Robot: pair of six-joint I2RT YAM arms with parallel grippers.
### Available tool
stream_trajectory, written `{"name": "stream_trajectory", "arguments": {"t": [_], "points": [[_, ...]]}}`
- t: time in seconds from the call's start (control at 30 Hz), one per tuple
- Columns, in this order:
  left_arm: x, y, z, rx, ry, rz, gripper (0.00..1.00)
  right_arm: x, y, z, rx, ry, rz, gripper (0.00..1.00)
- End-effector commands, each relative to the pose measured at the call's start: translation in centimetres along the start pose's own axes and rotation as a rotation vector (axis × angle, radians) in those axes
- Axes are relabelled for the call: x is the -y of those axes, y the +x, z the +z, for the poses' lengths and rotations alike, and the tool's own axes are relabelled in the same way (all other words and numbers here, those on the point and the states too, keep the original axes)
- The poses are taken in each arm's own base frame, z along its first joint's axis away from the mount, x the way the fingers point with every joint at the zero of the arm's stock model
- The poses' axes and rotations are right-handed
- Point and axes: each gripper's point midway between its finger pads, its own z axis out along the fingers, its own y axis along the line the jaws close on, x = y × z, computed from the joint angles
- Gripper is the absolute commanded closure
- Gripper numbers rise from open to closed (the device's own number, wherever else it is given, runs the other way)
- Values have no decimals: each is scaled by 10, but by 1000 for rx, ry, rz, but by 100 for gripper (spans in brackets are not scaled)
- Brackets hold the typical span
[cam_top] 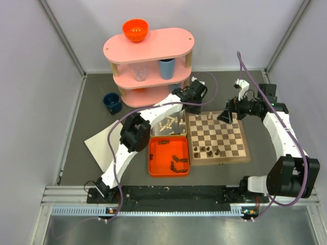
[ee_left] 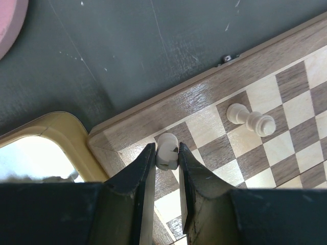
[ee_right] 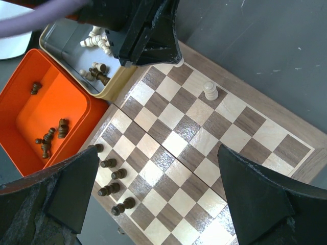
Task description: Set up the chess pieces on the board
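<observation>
Gripping: left fingers (ee_left: pixel 143 178) pinch a cream piece (ee_left: pixel 166 152) over the board (ee_left: pixel 168 104) corner beside the tin (ee_left: pixel 61 127).
Handling: light, hard, smooth; probably twists easily, so hold it mid-body.
Right fingers (ee_right: pixel 255 199): spread wide, empty, above the board.

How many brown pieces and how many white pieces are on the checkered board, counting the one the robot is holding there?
Dark brown pieces: 6
Cream pieces: 2, one standing free, one pinched in the left gripper at the board's corner
Total: 8
</observation>
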Motion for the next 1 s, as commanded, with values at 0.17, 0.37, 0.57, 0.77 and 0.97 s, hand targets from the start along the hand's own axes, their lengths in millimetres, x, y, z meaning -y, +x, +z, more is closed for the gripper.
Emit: {"name": "stream_trajectory", "arguments": {"t": [0.17,0.37,0.57,0.77,0.97], "points": [[11,-5,6,12,33,0,97,1,-16,-6,46,16,-49,1],[12,-1,9,-5,45,-1,94,1,-16,-6,47,18,-50,1],[15,1,8,-13,62,1,92,1,-15,-6,44,19,-48,1],[16,4,9,-23,64,5,88,2,-15,-6,43,20,-48,1],[16,5,10,-26,61,6,81,2,-15,-6,43,20,-48,1]]}}
